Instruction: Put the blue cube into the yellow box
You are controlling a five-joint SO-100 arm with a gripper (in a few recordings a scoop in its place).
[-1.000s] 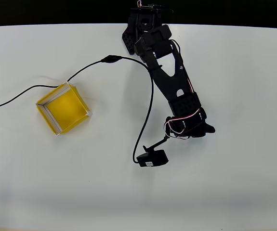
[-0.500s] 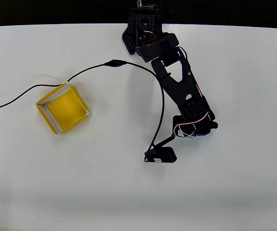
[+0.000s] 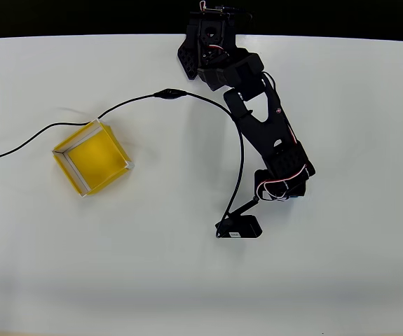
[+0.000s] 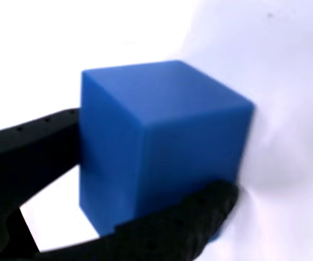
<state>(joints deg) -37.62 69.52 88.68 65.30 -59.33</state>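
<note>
**Cube in the jaws, box well off to the left**

Wrist view: the cube (image 4: 161,147) sits between my two black fingers, one finger (image 4: 31,147) along its left face, the other curling under its lower right edge. Both look to be touching it, so I read my jaws as closed on the cube. White table (image 4: 91,32) behind it; I cannot tell whether the cube rests on the table or is just clear of it.

Overhead view: my gripper (image 3: 285,187) is right of centre, pointing down at the table, arm stretched from the base at the top edge. A sliver of blue shows beside the wrist. The box (image 3: 92,156) lies well apart on the left, turned at an angle, open and with nothing in it. A black cable (image 3: 61,126) runs past its top corner.

Step in hand, as I judge it: the grasp, with the carry not yet begun.

Next move calls for a lift high enough to clear the box wall, then a long sweep left, stopping over the yellow floor before I let go. Watch the cable near the box.
</note>
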